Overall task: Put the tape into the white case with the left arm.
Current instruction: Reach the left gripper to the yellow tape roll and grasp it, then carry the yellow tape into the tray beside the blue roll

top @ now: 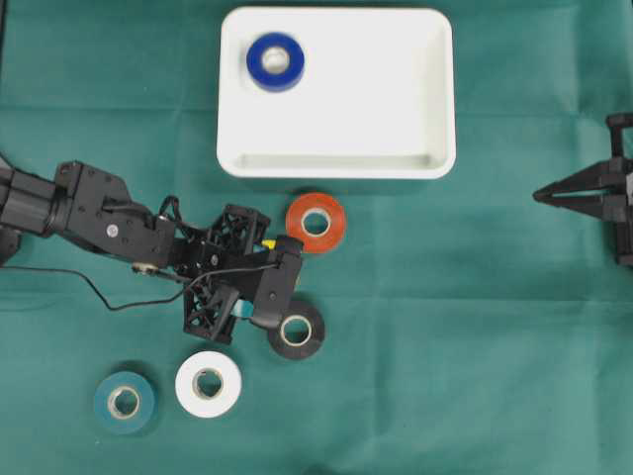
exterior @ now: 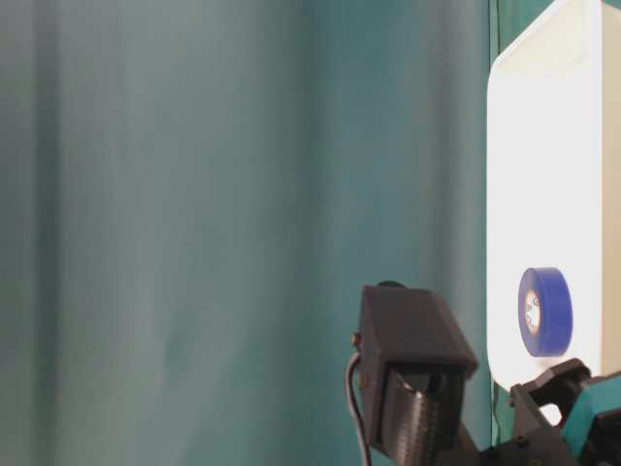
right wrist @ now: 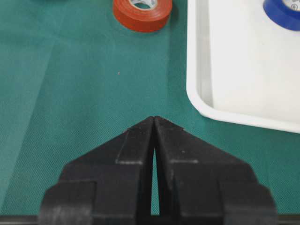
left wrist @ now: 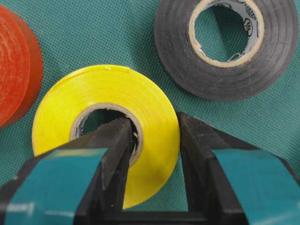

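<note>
A yellow tape roll (left wrist: 93, 89) lies on the green cloth, and my left gripper (left wrist: 154, 121) is shut on its wall, one finger in the cardboard core and the other against the outer side. From overhead only a sliver of the yellow tape (top: 267, 243) shows under the left gripper (top: 280, 282), which sits just below the white case (top: 336, 168). A blue tape roll (top: 275, 61) lies in the case's far left corner. My right gripper (top: 539, 194) is at the right edge of the table, shut and empty (right wrist: 154, 118).
An orange-red roll (top: 316, 223) lies just right of the left gripper and a black roll (top: 296, 332) just below it. White (top: 209, 384) and teal (top: 125, 401) rolls lie near the front left. A thin cable trails left of the arm.
</note>
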Available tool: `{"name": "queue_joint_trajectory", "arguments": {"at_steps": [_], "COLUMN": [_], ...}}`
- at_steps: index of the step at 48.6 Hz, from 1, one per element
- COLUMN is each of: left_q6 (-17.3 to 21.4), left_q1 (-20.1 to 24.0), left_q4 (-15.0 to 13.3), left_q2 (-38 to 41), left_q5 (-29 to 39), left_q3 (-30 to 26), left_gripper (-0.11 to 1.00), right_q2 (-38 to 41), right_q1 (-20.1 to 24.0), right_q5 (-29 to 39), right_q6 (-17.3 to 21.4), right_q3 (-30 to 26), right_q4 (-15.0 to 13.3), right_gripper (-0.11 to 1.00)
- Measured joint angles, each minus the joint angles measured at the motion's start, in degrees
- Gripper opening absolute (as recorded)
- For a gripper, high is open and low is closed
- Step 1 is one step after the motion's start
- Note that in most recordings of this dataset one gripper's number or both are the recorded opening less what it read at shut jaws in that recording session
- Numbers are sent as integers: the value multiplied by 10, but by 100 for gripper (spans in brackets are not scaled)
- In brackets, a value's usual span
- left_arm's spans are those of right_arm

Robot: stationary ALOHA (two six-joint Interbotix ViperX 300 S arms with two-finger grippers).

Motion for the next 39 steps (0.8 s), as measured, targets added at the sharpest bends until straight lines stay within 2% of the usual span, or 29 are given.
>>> {"name": "queue_joint_trajectory", "arguments": {"at_steps": [23, 39], "left_q6": [-2, 1], "left_q1": [1, 4], "left_q4": [1, 1], "left_q2": [-102, -115], "left_q5": [144, 171], "left_q3": [-16, -33], "left_gripper": [26, 26], "right_q2": [-1, 0], "right_q1": [0, 0], "right_q5": [0, 0], "right_q6": [0, 0], "right_q3": [0, 0], "right_q4": [0, 0], "right_gripper": [-9, -9]}}
